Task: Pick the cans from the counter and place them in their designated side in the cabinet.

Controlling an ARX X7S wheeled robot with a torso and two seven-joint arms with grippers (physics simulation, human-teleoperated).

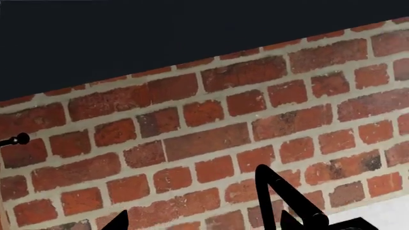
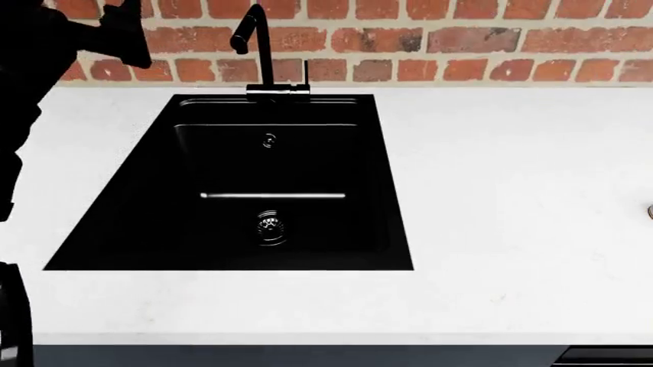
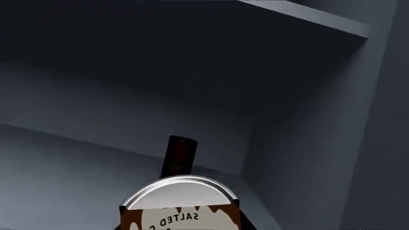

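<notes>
The white counter [image 2: 510, 229] was seen in the head view, with the black sink [image 2: 235, 191] let into it and the black tap [image 2: 260, 53] at its far edge before the brick wall [image 2: 459, 38]. The left gripper [image 1: 281, 206] was raised near that wall; whether its jaws were apart could not be told. The can [image 3: 181, 206] with the white and brown label was clamped in the right gripper [image 3: 181, 191] inside the dark grey cabinet [image 3: 307, 143], near its right wall.

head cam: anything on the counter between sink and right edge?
Bare white counter right of the sink; only a sliver of something at the frame's right edge.
</notes>
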